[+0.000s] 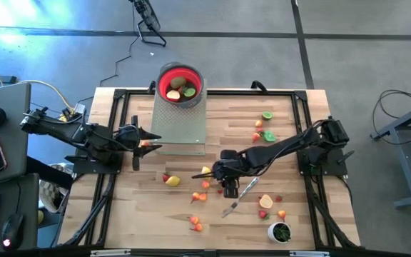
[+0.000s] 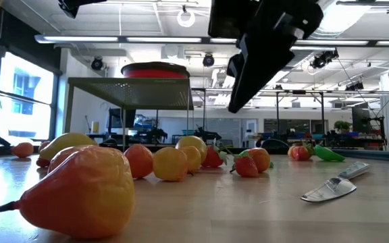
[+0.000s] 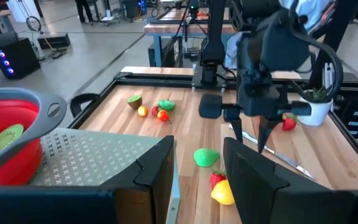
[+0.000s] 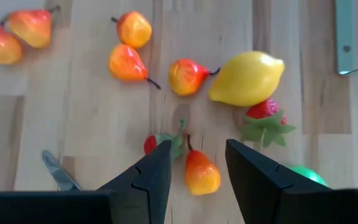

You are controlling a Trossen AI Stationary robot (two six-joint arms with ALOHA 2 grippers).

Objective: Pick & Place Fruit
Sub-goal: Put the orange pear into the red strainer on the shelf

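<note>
Pale wood-plank table (image 1: pixel 155 214) in a bright open workshop, small toy fruit (image 1: pixel 172 180) scattered from centre toward four o'clock. Right gripper (image 4: pixel 196 163) hovers fingers parted, empty, over an orange-red pear (image 4: pixel 201 174), whose stem points toward another small pear. Left gripper (image 3: pixel 197 168), parted and empty, waits at nine o'clock.

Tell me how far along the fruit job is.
Early. A few pieces already sit in the red bowl. The right gripper is open above a small orange-red pear, holding nothing. The left gripper is open and empty beside the mesh stand. Most fruit, including the lemon, is left on the table.
</note>
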